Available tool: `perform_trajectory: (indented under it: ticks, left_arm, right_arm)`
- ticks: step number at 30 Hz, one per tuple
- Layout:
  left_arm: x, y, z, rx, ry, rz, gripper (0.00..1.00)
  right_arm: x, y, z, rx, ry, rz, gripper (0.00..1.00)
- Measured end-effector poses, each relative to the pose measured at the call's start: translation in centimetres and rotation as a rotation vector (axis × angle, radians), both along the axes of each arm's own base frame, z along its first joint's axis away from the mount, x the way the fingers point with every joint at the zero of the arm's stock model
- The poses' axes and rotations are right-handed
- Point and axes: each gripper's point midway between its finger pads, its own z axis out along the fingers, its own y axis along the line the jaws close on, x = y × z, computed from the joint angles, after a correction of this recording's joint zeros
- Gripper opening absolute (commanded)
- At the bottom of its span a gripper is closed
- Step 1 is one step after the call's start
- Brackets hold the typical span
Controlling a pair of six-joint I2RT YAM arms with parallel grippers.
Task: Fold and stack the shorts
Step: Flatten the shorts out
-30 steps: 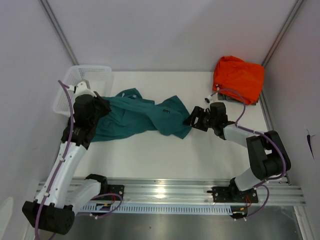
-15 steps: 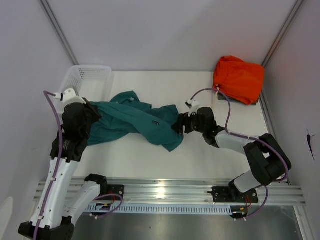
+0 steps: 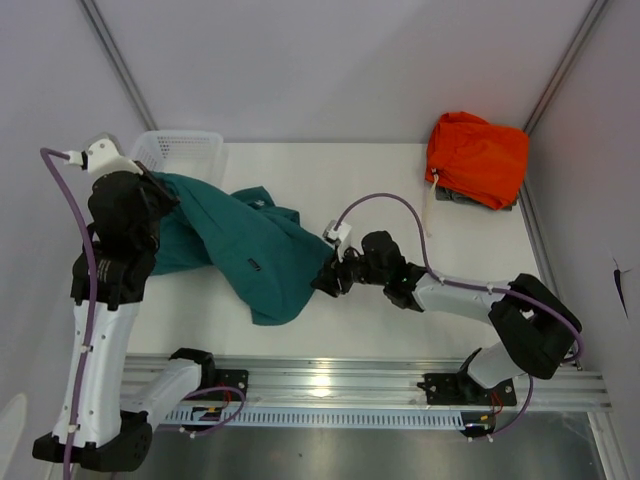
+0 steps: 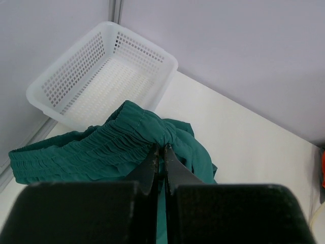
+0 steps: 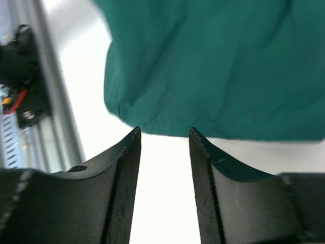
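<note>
The left fingers [image 4: 155, 155] are clamping together on the gathered waistband of the shorts [image 3: 250, 250], with the white basket [image 4: 101, 61] just beyond them. The teal fabric is draping from that grip across the tabletop [image 3: 380, 180] to the right fingers [image 5: 132, 145], which are standing apart, gripping nothing, with the hem lying just past their tips.

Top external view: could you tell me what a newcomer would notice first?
The teal shorts drape across the table's left half, waistband pinched in the shut left gripper beside the white basket. The right gripper, jaws apart, is at their hem. A bright orange garment sits far right.
</note>
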Motion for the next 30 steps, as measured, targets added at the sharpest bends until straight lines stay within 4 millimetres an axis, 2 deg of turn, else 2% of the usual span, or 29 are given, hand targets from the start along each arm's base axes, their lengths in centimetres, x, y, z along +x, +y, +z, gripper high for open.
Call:
perform_trajectory:
  ticks: [4, 5, 6, 8, 11, 14, 17, 21, 24, 30]
  left_arm:
    - [0.7, 0.4, -0.2, 0.008, 0.026, 0.016, 0.00]
    - [0.9, 0.4, -0.5, 0.009, 0.036, 0.018, 0.00]
    - [1.0, 0.4, -0.6, 0.009, 0.042, 0.017, 0.00]
    - [1.2, 0.4, -0.9, 0.010, 0.053, 0.017, 0.00]
    - [1.2, 0.3, -0.9, 0.008, 0.053, 0.010, 0.00]
    - [1.1, 0.2, -0.8, 0.006, 0.049, 0.004, 0.00]
    - [1.2, 0.2, -0.8, 0.006, 0.050, 0.001, 0.00]
    - [1.1, 0.2, -0.8, 0.006, 0.051, 0.001, 0.00]
    - [1.1, 0.2, -0.9, 0.006, 0.051, 0.000, 0.00]
    - [1.1, 0.0, -0.9, 0.004, 0.054, -0.007, 0.00]
  right_arm:
    - [-0.8, 0.2, 1.4, 0.056, 0.072, 0.005, 0.50]
    - [-0.3, -0.2, 1.5, 0.069, 0.096, -0.018, 0.53]
    - [-0.2, -0.5, 1.5, 0.087, 0.124, -0.034, 0.60]
    - [-1.0, -1.1, 0.8, 0.102, 0.194, -0.058, 0.64]
    - [-4.8, -0.9, -1.5, 0.090, 0.328, -0.045, 0.68]
    - [-8.1, 0.1, -2.8, 0.078, 0.414, -0.007, 0.70]
    - [-10.3, 1.6, -3.6, 0.068, 0.445, 0.021, 0.70]
    - [-12.0, 3.8, -5.0, -0.004, 0.415, 0.024, 0.70]
    - [-11.8, 5.9, -4.8, -0.035, 0.357, 0.006, 0.70]
    - [-8.6, 9.7, -4.5, -0.117, 0.197, -0.117, 0.71]
